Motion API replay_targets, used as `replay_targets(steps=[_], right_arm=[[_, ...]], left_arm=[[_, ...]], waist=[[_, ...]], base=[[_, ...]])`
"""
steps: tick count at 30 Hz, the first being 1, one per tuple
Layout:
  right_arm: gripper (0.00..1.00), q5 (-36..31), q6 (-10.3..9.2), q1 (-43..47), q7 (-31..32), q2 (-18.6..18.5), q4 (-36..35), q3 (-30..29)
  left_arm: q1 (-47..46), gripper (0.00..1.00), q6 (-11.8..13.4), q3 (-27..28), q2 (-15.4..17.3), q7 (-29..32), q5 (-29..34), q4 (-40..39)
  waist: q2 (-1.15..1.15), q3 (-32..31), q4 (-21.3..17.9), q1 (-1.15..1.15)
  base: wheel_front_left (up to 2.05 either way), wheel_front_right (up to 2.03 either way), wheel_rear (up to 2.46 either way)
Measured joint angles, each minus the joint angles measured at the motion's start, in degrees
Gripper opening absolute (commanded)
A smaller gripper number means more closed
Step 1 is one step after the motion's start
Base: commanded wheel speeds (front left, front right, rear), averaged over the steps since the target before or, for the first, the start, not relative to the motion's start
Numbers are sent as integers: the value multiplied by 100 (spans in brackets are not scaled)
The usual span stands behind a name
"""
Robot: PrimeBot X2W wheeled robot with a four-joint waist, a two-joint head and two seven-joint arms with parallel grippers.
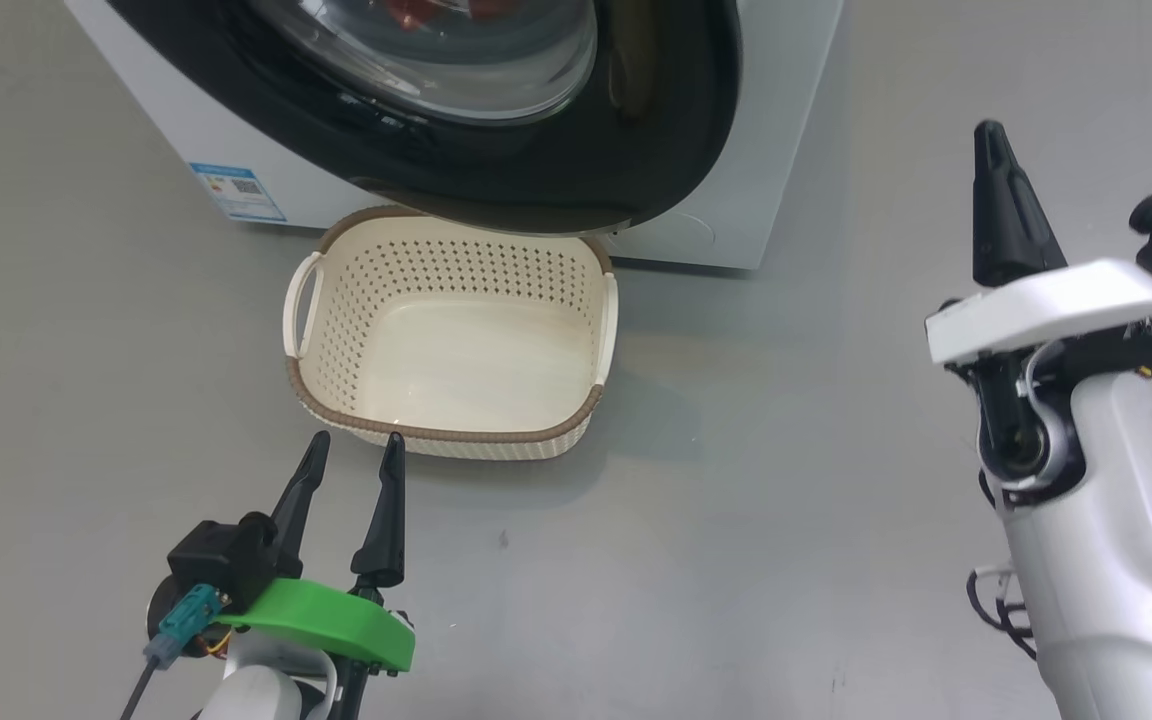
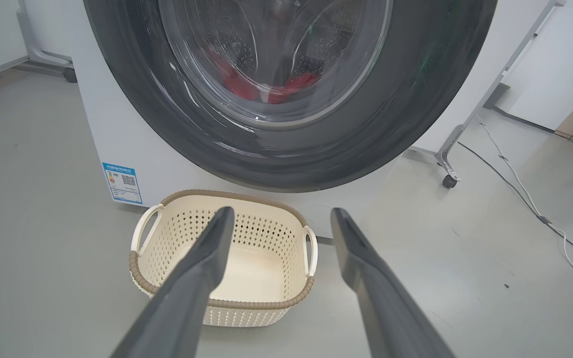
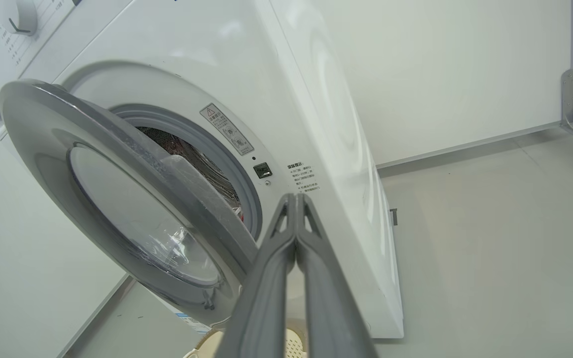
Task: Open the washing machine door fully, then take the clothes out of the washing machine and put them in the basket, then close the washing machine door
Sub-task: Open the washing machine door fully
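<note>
Red clothes point(image 2: 237, 82) lie low in the drum, seen through the glass of the door point(image 1: 636, 150). That door stands partly open, its glossy black rim swung out from the white machine point(image 1: 166, 110). In the right wrist view a gap shows between its free edge and the grey-ringed drum mouth point(image 3: 246, 189).

On the grey floor point(image 1: 736, 560) sits the basket point(image 1: 456, 435), cream, with nothing in it. It is pushed up against the machine's front, and its far rim lies under the door's lower edge. A blue label point(image 1: 236, 190) shows on the machine, to the left of the basket.

Low at the near left is the left gripper point(image 1: 356, 440). Its two dark fingers are spread apart with nothing between them. Their tips are just short of the basket's near rim, towards its left corner, and do not touch it. They point far, at the basket and the door above it.

Raised at the right is the right gripper point(image 1: 988, 135), well apart from the basket and right of the door. Its fingers are pressed together and hold nothing. In its own wrist view the joined tips aim at the machine's front panel, just right of the drum mouth and beside the door's free edge, touching neither.
</note>
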Motion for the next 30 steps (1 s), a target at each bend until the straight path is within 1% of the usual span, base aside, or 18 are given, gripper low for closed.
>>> replay_targets(steps=[3,9,12,18,21,25,30], right_arm=[[0,477,43,-298,309,68,147,-143],[0,1226,42,-951,965,67,423,-455],[0,1633,31,-1224,1404,69,637,-545],[0,2234,-175,-1792,2040,99,961,-759],[0,2532,-327,-2230,2351,101,1090,-866],[0,2718,-523,-2530,2651,102,1280,-927],[0,2902,-680,-2799,2962,102,1497,-954]], left_arm=[[-29,100,-1,-37,1,0,-8,4],[-75,100,-7,-107,0,0,-60,10],[-132,100,-7,-126,0,0,-110,10],[-188,100,-8,-157,0,0,-153,7],[-240,100,-9,-169,-1,0,-179,7],[-330,100,-10,-152,-1,0,-201,4],[-422,100,-10,-134,-3,0,-209,2]], waist=[[0,77,106,0],[0,211,327,0],[0,276,434,0],[0,417,614,0],[0,509,708,0],[0,594,789,0],[0,684,881,0]], base=[[0,0,0],[0,0,0],[0,0,0],[0,0,0],[0,0,0],[0,0,0],[0,0,0]])
